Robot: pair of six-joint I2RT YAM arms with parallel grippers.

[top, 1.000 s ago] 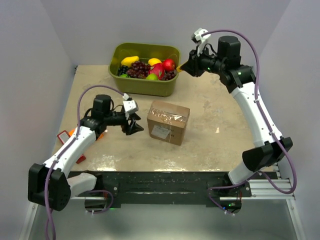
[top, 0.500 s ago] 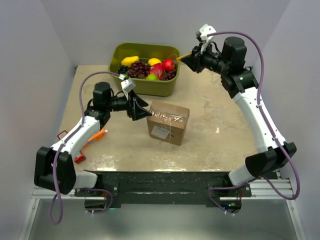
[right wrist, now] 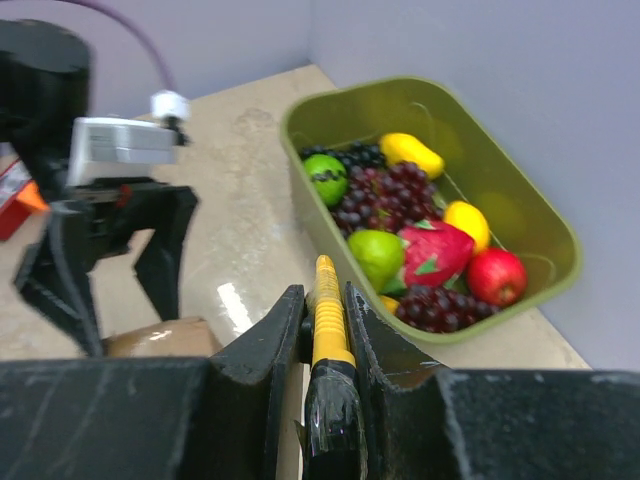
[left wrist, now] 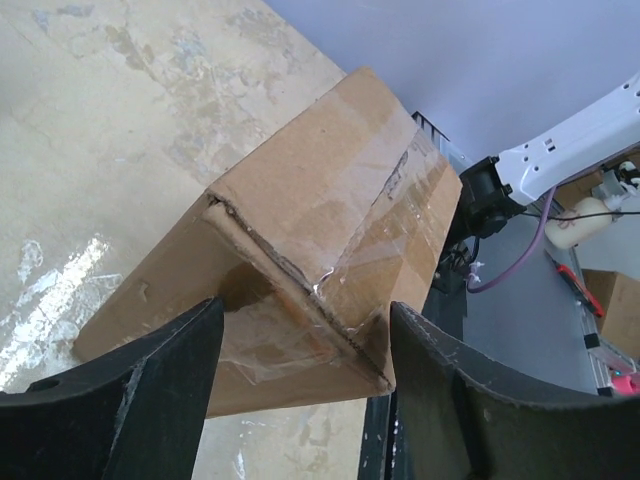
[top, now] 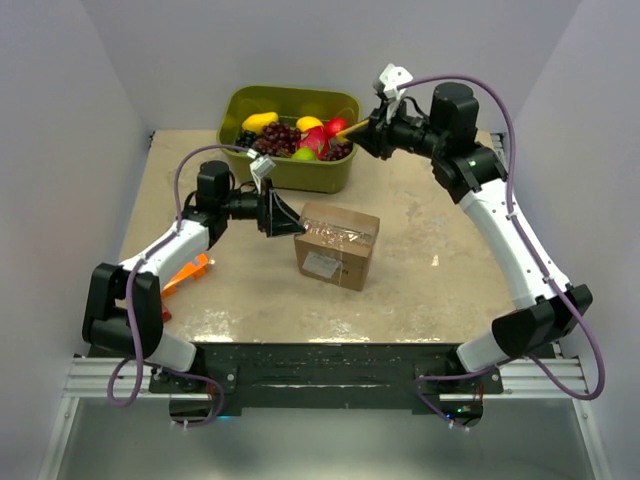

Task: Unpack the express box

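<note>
Box (top: pixel 337 243) sits mid bench (top: pixel 430 270), upright, with clear tape (left wrist: pixel 370 230) across the top and a white label (top: pixel 322 263) on the near face. Left gripper (top: pixel 290 217) is at the box's top left edge, jaws wide open. Its wrist view shows a box corner between them; can't tell if they're touching. Right gripper (top: pixel 362 135) is raised beside the right end of the green bin (top: pixel 300 172), well apart from the box, jaws clamped on a yellow-handled tool (right wrist: pixel 327 330). Bin holds fruit (top: pixel 300 138). Orange package (top: pixel 185 275) lies near the bench's left edge, partly under the left arm.
</note>
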